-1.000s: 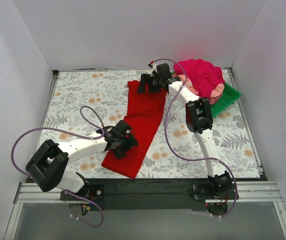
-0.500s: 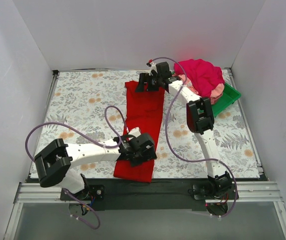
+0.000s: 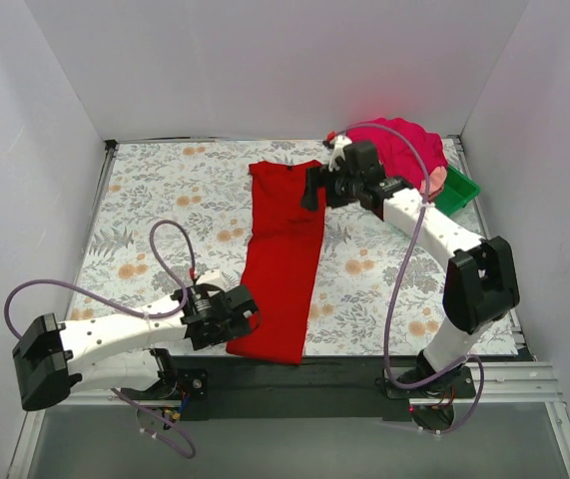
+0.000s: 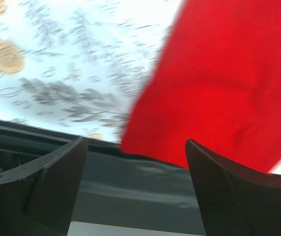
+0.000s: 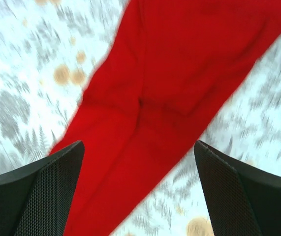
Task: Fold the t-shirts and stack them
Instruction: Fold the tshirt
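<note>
The red t-shirt [image 3: 285, 249] lies in a long folded strip down the middle of the table, its near end over the front edge. My left gripper [image 3: 245, 321] is open and empty beside that near end; the cloth [image 4: 229, 83] fills the upper right of the left wrist view. My right gripper [image 3: 311, 190] is open and empty high above the strip's far right edge; the right wrist view shows the red cloth [image 5: 170, 88] below it. A heap of magenta and pink t-shirts [image 3: 404, 150] rests at the back right.
A green plastic tray [image 3: 459, 192] holds the heap at the back right corner. The table has a floral cloth [image 3: 165, 200]. White walls close in three sides. A black rail [image 3: 294, 371] runs along the front edge.
Both grippers have let go of the red shirt. The left arm drew back to the left of the near end. The right arm rose and swung right and toward the front from the far end.
</note>
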Controlling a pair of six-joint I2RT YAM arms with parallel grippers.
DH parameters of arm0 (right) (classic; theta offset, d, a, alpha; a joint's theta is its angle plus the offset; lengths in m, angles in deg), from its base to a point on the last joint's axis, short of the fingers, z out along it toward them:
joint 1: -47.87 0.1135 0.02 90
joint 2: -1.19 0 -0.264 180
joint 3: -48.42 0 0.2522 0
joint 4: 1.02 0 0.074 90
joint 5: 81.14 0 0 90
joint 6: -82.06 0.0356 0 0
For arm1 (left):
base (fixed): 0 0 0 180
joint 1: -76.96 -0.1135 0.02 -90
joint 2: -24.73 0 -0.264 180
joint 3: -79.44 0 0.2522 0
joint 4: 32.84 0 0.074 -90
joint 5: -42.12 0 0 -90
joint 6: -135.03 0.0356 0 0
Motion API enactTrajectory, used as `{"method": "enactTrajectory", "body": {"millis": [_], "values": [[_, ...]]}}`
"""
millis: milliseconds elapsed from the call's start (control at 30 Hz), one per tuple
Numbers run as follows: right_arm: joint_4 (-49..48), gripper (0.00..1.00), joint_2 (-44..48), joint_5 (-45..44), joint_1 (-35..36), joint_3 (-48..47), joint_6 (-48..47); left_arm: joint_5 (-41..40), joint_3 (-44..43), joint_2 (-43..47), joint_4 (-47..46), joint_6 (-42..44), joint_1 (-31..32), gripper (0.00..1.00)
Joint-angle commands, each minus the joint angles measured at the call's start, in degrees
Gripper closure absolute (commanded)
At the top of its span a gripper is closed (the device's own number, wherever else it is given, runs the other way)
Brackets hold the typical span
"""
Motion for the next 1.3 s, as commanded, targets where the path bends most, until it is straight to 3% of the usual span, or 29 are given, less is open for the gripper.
{"method": "enactTrajectory", "body": {"millis": [0, 133, 433, 467, 600, 767, 967, 1133, 1267], "values": [[-1.6, 0.02, 4.2, -5.5, 4.6, 11.1, -0.9, 2.0, 4.5, 5.7, -0.2, -15.8, -1.1, 0.21], [-2.7, 0.02, 11.4, -8.5, 8.6, 20.8, 1.2, 2.8, 6.7, 7.4, -3.0, -15.7, -1.4, 0.36], [-3.6, 0.02, 23.8, -13.9, 15.9, 31.7, 4.3, 8.2, 11.2, 2.5, -11.0, -13.0, -3.4, 0.7], [-3.6, 0.02, 24.8, -14.2, 17.6, 32.8, 4.5, 8.5, 11.8, 1.9, -11.3, -13.2, -3.4, 0.8], [-3.5, 0.02, 29.1, -14.0, 23.2, 39.2, 4.3, 9.6, 12.6, 1.6, -12.6, -12.8, -3.5, 1.0], [0.5, 0.04, 31.5, -15.7, 37.4, 42.5, 2.1, 10.4, 14.2, 5.2, -12.5, -12.4, -3.5, 1.0], [-2.9, 0.09, 29.3, -14.0, 50.3, 45.2, 1.8, 12.6, 17.2, 8.5, -13.8, -11.8, -3.5, 1.0], [-6.0, 0.19, 24.8, -13.3, 53.0, 44.9, 3.2, 12.6, 17.6, 9.7, -12.9, -12.5, -3.5, 1.0], [-6.4, 0.27, 23.8, -17.6, 53.2, 45.3, 4.7, 12.8, 17.5, 9.4, -13.2, -12.3, -3.5, 1.0]]}}
